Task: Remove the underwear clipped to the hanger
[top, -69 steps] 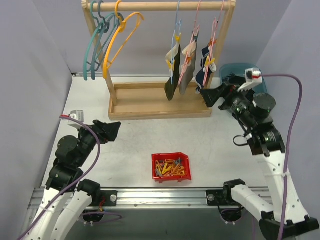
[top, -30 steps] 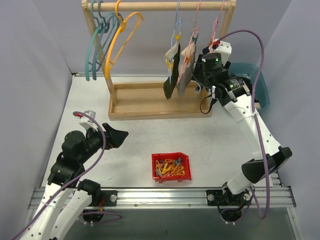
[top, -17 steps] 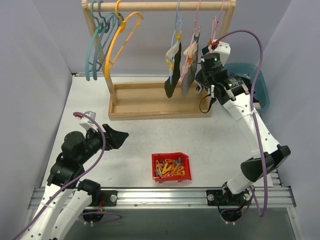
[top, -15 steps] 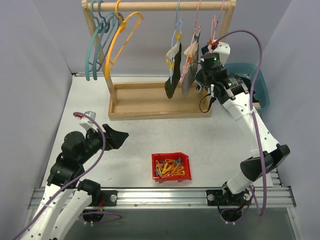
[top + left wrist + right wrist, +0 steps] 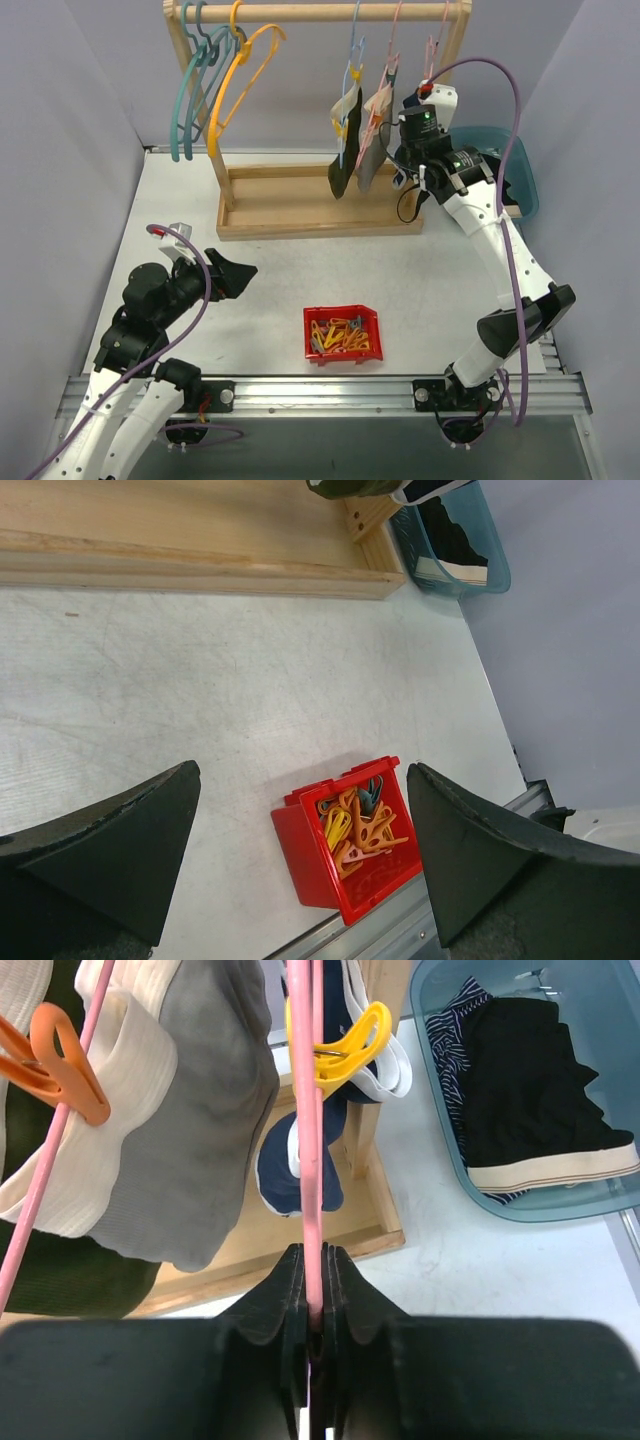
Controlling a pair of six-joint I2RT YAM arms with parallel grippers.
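Three underwear hang from hangers on the wooden rack (image 5: pixel 300 205): a dark olive one (image 5: pixel 341 172), a grey one (image 5: pixel 371 150), and a navy one (image 5: pixel 300 1175) held by a yellow clip (image 5: pixel 350 1045). In the top view my right arm mostly hides the navy one. My right gripper (image 5: pixel 317 1255) is shut on the pink hanger (image 5: pixel 305 1110) just below the navy one. An orange clip (image 5: pixel 60 1075) pins the grey underwear (image 5: pixel 200 1140). My left gripper (image 5: pixel 302 770) hangs open over the table, holding nothing, near the red bin (image 5: pixel 305 855).
The red bin (image 5: pixel 342 313) holds several yellow and orange clips. A teal tub (image 5: pixel 450 1130) with dark clothes sits right of the rack. Empty teal and yellow hangers (image 5: pixel 215 90) hang at the rack's left end. Purple-grey walls close in on both sides.
My right arm moved a short way across and slightly down at the rack, and its jaws closed on the pink hanger. The left arm moved slightly forward and then stayed still.
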